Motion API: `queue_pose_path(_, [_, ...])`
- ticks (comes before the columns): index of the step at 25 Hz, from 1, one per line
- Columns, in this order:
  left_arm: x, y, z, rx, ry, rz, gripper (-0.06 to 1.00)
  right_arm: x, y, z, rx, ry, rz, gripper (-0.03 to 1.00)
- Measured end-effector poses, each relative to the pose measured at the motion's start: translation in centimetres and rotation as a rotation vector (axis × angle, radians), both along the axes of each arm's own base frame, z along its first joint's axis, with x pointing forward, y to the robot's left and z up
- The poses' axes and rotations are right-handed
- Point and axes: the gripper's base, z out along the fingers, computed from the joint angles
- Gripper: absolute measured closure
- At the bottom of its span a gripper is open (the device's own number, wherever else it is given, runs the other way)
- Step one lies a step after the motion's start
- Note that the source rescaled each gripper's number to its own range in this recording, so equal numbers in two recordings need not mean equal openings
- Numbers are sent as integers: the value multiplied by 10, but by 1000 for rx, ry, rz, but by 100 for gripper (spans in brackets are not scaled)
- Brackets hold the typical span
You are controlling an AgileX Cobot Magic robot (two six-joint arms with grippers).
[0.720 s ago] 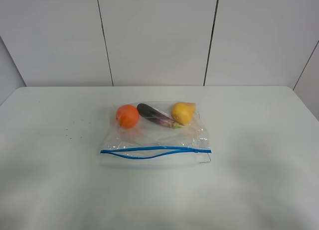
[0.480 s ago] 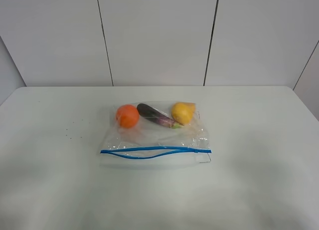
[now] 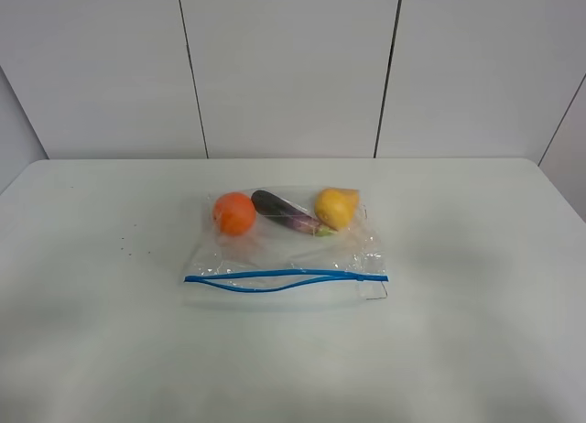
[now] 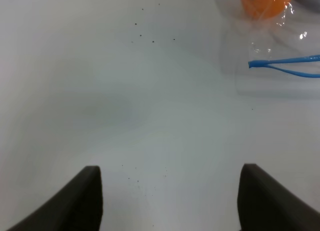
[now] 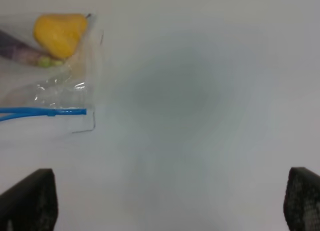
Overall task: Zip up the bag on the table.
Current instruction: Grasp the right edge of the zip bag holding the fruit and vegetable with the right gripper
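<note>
Bag [image 3: 284, 249] central on table [image 3: 92, 350], zip edge [image 3: 286, 278] agape; left tool [image 4: 170, 201], right tool [image 5: 167, 201] beyond its ends, jaws apart.

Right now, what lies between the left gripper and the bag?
In the left wrist view, only white table with a few tiny dark specks lies between the open left gripper and the bag.

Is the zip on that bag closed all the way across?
No, in the high view the blue zip strip on the bag splits into two lines that bow apart along its middle.
</note>
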Motion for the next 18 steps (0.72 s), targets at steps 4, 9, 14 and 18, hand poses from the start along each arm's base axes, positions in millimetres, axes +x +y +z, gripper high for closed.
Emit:
queue_pose_path(4, [0,0,0,0,0,0,11,56,3,25,52,146,17,-3])
queue_pose_path(9, [0,0,0,0,0,0,11,139,7,19,139,355,35,-3])
queue_pose_path(14, [0,0,0,0,0,0,11,209,12,-29,183,558,105,-3])
queue_pose_path(18, [0,0,0,0,0,0,11,247,19,-78,241,662,181,-3])
